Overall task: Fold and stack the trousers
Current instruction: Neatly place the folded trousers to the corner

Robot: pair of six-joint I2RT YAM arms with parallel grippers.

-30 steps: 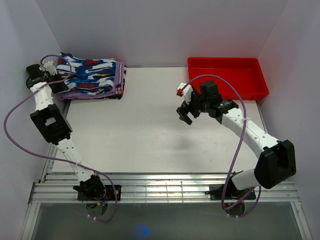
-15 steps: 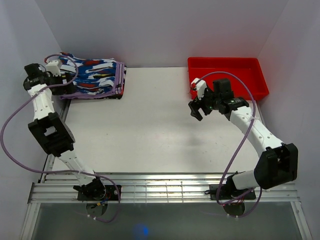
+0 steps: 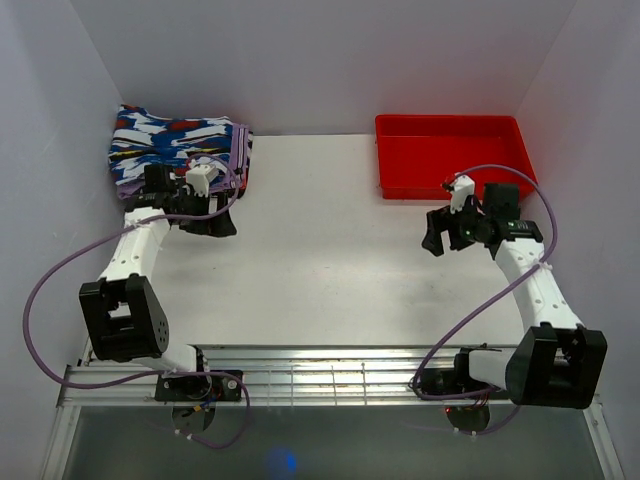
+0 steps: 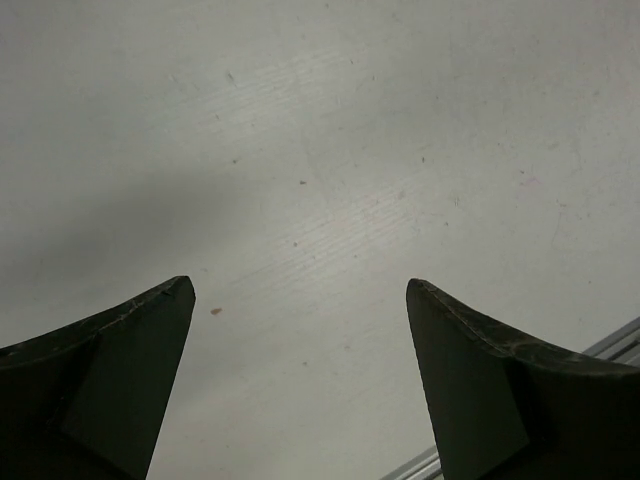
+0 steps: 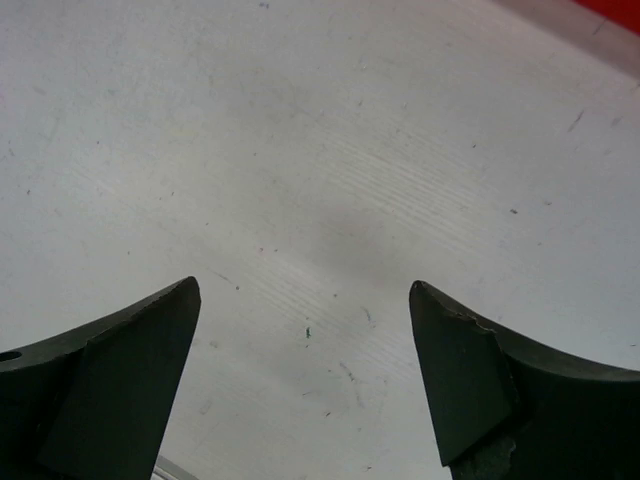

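White table (image 3: 320,280), plain pale walls (image 3: 320,60), even light

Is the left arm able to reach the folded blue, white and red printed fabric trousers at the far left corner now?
Probably yes. The left claw is open and empty, close to the near edge of the trousers, and nothing stands between them.

A red bin (image 3: 455,155) sits at the white table's (image 3: 320,265) far right, a blue, white and red printed cloth (image 3: 241,158) far left.

Soft printed cloth trousers (image 3: 170,145), glossy red plastic bin (image 3: 452,155), matt scuffed white table (image 3: 310,260)
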